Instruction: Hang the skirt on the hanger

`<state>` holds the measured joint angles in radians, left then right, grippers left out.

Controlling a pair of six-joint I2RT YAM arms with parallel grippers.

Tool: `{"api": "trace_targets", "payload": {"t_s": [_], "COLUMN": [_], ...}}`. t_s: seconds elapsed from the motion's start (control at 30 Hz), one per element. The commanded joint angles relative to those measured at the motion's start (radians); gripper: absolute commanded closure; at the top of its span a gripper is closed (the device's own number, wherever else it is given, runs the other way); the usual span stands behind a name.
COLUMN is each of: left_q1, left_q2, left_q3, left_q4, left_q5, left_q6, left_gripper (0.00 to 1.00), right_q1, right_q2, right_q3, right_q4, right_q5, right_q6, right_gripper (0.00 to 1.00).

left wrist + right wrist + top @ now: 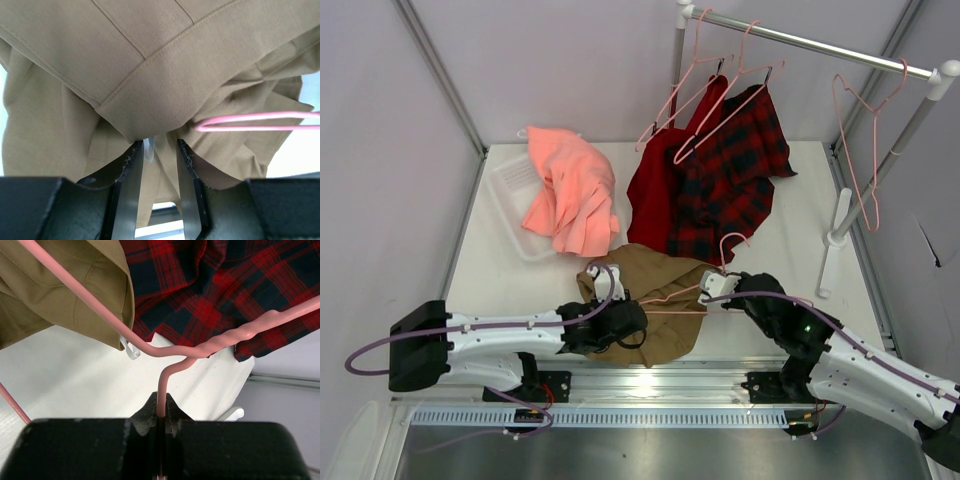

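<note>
The khaki skirt [655, 310] lies crumpled at the table's near middle. My left gripper [617, 300] is at its left edge. In the left wrist view my left gripper [158, 145] is closing on a fold of the skirt [165, 65] by its waistband, with a white tag between the fingertips. My right gripper [715, 287] is shut on the neck of a pink hanger [670, 297] whose triangle lies over the skirt. The right wrist view shows that gripper [161, 402] pinching the hanger [200, 350], with its left arm over the skirt. The hanger also shows in the left wrist view [250, 122].
A salmon-pink garment [570, 195] lies over a clear tray [510, 185] at the back left. A red garment [655, 190] and a plaid garment [730, 180] hang from the rail [810, 42]. A spare hanger [865, 150] hangs at the right, by the rack's white foot [835, 240].
</note>
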<state>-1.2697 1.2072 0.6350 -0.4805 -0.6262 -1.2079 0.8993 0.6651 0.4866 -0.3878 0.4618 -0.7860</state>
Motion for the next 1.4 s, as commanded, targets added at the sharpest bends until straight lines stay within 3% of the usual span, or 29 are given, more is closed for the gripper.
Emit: {"api": "trace_targets", "payload": {"t_s": [0.0,0.67,0.93,1.23,1.33,1.37], "left_q1": [-0.008,-0.005,0.009,0.029,0.041,0.043], "left_q2": [-0.053,-0.018,0.006,0.005,0.002,-0.001], "left_q3": [0.009,-0.011,-0.008,-0.015,-0.02,-0.018], "left_q4": [0.019,0.031,0.039,0.059,0.065,0.063], "left_q5": [0.016,-0.061,-0.086,-0.11,-0.115,-0.115], "left_q6": [-0.038,-0.047,-0.028,0.002,0.007,0.011], "left_gripper": [0.63,0.65,0.76,0.77,0.89,0.89], "right_q1": [-0.007,-0.019,-0.025,-0.028,-0.028,-0.028], "right_q2": [0.005,0.022,0.028,0.024,0.013,0.013], "right_q3": [0.047,0.049,0.049,0.049,0.055,0.058], "right_q4": [0.024,0.032,0.033,0.044,0.056,0.061], "right_q5": [-0.002,-0.009,-0.012,-0.038,-0.067,-0.075], "right_q6": [0.005,0.008,0.007,0.011,0.034,0.043], "right_gripper": [1.0,1.0,1.0,1.0,1.0,1.0]}}
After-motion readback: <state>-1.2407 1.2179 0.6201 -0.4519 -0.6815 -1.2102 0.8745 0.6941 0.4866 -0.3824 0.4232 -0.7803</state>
